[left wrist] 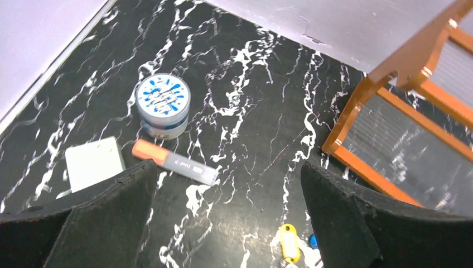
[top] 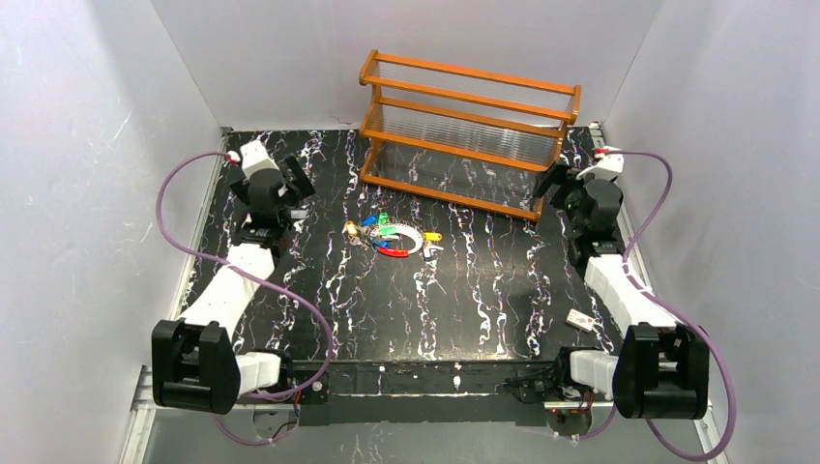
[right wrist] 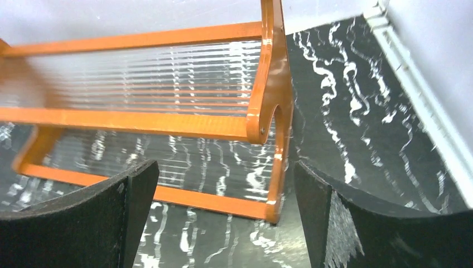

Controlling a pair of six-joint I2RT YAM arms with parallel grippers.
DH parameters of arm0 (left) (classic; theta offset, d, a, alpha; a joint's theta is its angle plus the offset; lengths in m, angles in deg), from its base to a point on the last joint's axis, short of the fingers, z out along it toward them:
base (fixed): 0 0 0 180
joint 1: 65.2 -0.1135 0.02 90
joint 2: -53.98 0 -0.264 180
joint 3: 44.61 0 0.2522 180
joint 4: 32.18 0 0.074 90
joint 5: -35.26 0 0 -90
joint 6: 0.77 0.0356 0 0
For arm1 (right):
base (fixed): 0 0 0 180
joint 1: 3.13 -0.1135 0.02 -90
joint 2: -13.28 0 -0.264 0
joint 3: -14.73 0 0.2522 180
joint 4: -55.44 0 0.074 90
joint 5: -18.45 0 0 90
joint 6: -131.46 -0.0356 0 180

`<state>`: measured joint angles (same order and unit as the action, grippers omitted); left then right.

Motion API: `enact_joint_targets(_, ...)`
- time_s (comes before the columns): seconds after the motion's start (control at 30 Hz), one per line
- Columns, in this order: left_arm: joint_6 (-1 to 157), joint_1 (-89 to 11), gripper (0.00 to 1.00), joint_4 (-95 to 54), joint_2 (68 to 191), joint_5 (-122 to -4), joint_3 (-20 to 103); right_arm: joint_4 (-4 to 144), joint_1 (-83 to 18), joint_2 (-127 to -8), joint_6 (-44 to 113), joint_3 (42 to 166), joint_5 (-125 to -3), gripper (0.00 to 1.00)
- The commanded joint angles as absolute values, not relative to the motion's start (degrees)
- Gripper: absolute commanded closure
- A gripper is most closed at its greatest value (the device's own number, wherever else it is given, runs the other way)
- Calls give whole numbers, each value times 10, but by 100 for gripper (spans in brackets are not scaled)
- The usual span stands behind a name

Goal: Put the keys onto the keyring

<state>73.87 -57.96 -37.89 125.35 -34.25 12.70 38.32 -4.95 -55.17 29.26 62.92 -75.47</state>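
Arms moving on either side of the keys: both hands are wide open and empty above a black, white-veined surface (top: 464, 290). The left hand (left wrist: 228, 168) hangs over the far-left part of the surface, its 2 black fingers (left wrist: 100, 218) spread well apart. The right hand (right wrist: 226, 166), spread just as wide, faces the end of an orange wooden rack (right wrist: 262, 84) with ribbed clear shelves at the back.

The keys (top: 384, 224), a small cluster with green, blue, yellow and red heads, lie mid-surface just in front of the rack. They sit between the 2 arms, nearer the left one. The keyring (top: 416, 239), a pale loop carrying a curved red piece, lies among them and touches the cluster. Whether any key is threaded on it cannot be told. The left wrist view catches 1 yellow-headed key (left wrist: 288, 242) at its bottom edge.

Beyond the left hand are a round jar (left wrist: 163, 105) with a blue-and-white patterned lid, a white card (left wrist: 95, 163) and a grey marker (left wrist: 174, 162) with an orange cap. The marker lies between the jar and the card. White print runs along its barrel, too small to read. A small white object (top: 581, 320) lies near the right arm.
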Motion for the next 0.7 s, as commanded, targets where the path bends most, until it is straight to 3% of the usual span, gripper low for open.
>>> enact_joint_targets(0.0, 556, -582, 2, -56, 1245, -242, 187, 692, -46, -536, 108, 706, -783, 1)
enact_joint_targets(0.1, 573, -583, 2, -36, 1251, -294, 186, 715, -46, -532, 83, 698, -746, 1)
enact_joint_targets(0.3, 610, -583, 2, -116, 1270, -536, 134, 676, -46, -514, 98, 648, -584, 1)
enact_joint_targets(0.37, 591, -582, 13, -166, 1287, -646, 121, 665, -47, -513, 102, 633, -527, 1)
enact_joint_targets(0.43, 559, -579, 17, -229, 1313, -721, 116, 648, -48, -515, 96, 611, -486, 1)
enact_joint_targets(0.53, 553, -548, 20, -227, 1378, -756, 148, 629, -62, -530, 98, 596, -452, 1)
enact_joint_targets(0.67, 581, -454, 21, -190, 1437, -715, 209, 644, -107, -552, 112, 610, -452, 1)
